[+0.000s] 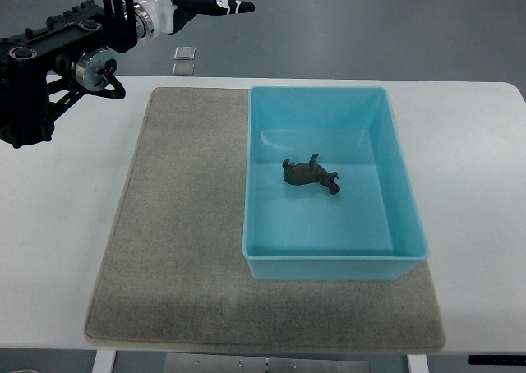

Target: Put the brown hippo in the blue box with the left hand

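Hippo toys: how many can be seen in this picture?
1. The hippo lies on its side inside the blue box, near the middle of its floor. Nothing in view could hide another.

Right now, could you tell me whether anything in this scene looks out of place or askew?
Only the brown hippo: it lies tipped on its side, legs in the air, inside the blue box. The left hand is raised beyond the table's far edge, holding nothing.
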You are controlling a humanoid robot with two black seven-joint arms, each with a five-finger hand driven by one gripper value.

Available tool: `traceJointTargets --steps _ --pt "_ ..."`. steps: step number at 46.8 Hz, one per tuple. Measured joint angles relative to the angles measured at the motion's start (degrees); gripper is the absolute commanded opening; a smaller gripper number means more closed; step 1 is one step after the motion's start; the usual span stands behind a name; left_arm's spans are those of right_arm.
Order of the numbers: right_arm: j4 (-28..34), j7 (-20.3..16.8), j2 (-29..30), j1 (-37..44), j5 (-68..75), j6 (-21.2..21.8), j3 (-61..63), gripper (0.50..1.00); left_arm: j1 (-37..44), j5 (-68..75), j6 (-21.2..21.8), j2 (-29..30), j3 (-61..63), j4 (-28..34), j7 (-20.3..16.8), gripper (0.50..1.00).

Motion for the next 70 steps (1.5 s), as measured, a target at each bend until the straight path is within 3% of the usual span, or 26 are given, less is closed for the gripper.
traceJointTargets --steps 18,32,37,46,50,70 --pt "0.0 0.0 0.0 0.0 0.0 0.0 0.0 0.936 1.8 -22.3 0.1 -1.8 -0.8 0.7 0.0 0.996" --pt "0.0 0.0 0.0 0.0 0.0 0.0 0.0 0.936 5.7 -32.4 -1.4 -5.6 -7.1 9.6 -3.0 0.999" --pt "0.0 0.0 0.0 0.0 0.0 0.0 0.0 0.936 7.5 -32.7 -4.3 -6.8 -10.9 13.1 -3.9 0.999" --pt "0.0 0.0 0.0 0.0 0.0 0.0 0.0 0.936 10.0 -32.9 -13.3 -7.8 -14.7 17.7 -4.8 0.999" --pt "0.0 0.0 0.0 0.0 0.0 0.0 0.0 0.936 11.3 -32.8 -15.1 -7.8 -16.2 17.9 -4.8 0.999" --pt "0.0 0.0 0.0 0.0 0.0 0.0 0.0 0.936 15.4 -32.2 -15.0 -7.0 -19.5 13.0 -4.8 0.996"
